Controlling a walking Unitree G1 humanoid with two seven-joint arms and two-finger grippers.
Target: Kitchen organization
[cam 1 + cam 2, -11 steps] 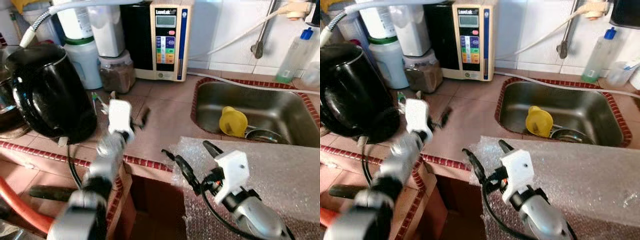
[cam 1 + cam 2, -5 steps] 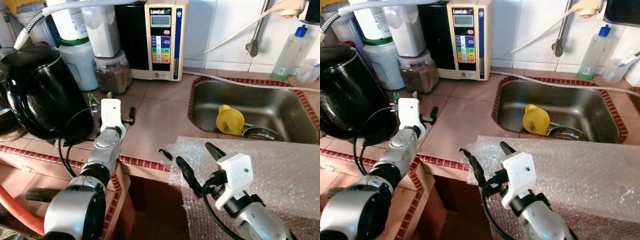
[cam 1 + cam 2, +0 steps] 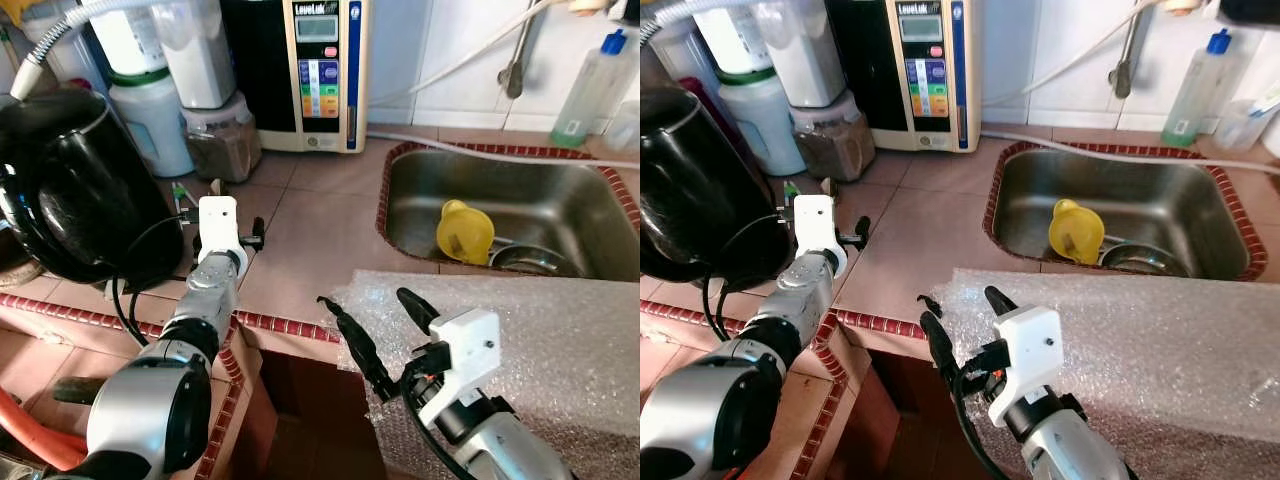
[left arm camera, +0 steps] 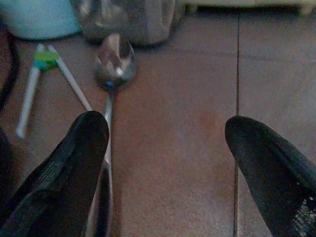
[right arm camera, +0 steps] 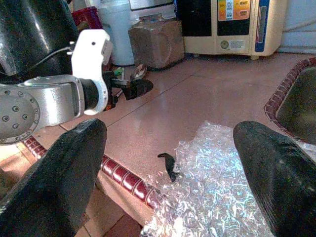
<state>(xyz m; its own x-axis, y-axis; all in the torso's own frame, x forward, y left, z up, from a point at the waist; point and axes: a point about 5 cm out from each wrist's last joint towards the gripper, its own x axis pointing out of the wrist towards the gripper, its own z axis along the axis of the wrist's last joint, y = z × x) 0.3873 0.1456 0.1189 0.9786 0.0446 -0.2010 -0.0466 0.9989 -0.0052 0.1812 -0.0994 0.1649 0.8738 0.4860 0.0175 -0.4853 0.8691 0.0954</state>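
Observation:
My left gripper [image 4: 165, 153] is open and low over the tiled counter [image 3: 320, 230], just right of the black kettle [image 3: 70, 190]. A metal spoon [image 4: 114, 61] lies on the tiles ahead of it, and its handle runs under one finger [image 4: 74, 163]. A white and green utensil [image 4: 39, 74] lies beside the spoon. My right gripper [image 3: 385, 322] is open with nothing in it. It hovers at the near left edge of a bubble wrap sheet [image 3: 540, 330].
A steel sink [image 3: 560, 205] at the right holds a yellow cup [image 3: 465, 230] and a metal dish. A jar [image 3: 222, 145], white containers and a water ionizer [image 3: 325, 70] line the back wall. A bottle [image 3: 590, 90] stands behind the sink.
My left arm has gone down low over the counter beside the kettle, near the spoon. The right gripper has stayed nearly still at the bubble wrap's edge. The camera has shifted a little.

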